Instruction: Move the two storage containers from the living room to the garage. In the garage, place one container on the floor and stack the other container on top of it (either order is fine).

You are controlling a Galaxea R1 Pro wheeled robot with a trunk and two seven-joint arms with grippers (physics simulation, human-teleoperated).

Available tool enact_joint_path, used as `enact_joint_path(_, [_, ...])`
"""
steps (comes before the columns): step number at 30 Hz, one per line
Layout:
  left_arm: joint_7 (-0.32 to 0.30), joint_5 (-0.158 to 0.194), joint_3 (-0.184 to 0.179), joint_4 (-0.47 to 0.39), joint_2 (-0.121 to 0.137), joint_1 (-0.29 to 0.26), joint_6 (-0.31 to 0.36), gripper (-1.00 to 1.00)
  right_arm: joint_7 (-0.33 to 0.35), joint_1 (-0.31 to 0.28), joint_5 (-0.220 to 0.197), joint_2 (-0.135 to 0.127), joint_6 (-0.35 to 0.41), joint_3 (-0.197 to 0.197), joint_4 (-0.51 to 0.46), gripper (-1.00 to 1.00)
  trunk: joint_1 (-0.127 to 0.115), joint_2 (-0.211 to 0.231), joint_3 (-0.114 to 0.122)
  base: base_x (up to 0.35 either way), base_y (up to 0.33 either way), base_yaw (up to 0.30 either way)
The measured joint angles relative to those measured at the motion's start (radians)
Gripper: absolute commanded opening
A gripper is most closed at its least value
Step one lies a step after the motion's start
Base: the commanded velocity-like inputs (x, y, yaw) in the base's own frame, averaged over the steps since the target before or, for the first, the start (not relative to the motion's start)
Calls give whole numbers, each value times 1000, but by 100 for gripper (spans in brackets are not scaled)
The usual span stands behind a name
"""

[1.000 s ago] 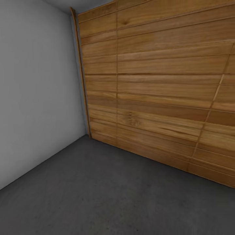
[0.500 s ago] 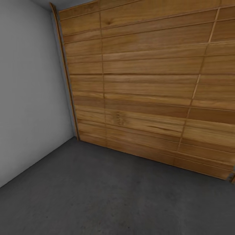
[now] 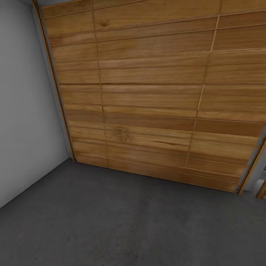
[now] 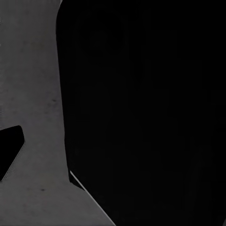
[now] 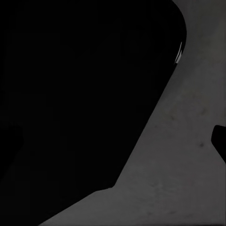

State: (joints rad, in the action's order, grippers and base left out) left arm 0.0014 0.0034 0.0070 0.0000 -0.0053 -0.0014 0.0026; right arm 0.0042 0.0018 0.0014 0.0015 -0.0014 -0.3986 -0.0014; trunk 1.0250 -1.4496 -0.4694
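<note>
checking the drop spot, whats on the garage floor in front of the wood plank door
Only bare dark grey floor shows in front of the wood plank door, which meets a grey-white wall. A dark robot part covers much of the floor in the left wrist view.

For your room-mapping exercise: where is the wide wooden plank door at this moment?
In the head view, the plank door stands straight ahead across the far wall, meeting the grey-white wall at the left corner and rising from the dark grey floor.
</note>
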Motion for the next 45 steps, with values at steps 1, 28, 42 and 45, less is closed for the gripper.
enact_joint_path(1, [0,0,0,0,0,0,0,100,0,0,0,0,0,0,0,100,0,0,0,0,0,-251])
enact_joint_path(28, [0,0,-1,0,2,0,0,100,-3,0,0,-1,0,0,0,100,0,0,0,0,0,-251])
enact_joint_path(42, [0,-1,-4,0,4,0,0,100,-3,0,0,0,0,0,0,100,0,0,0,0,0,-251])
enact_joint_path(45, [0,-1,-4,0,4,0,0,100,-3,0,0,0,0,0,0,100,0,0,0,0,0,-251])
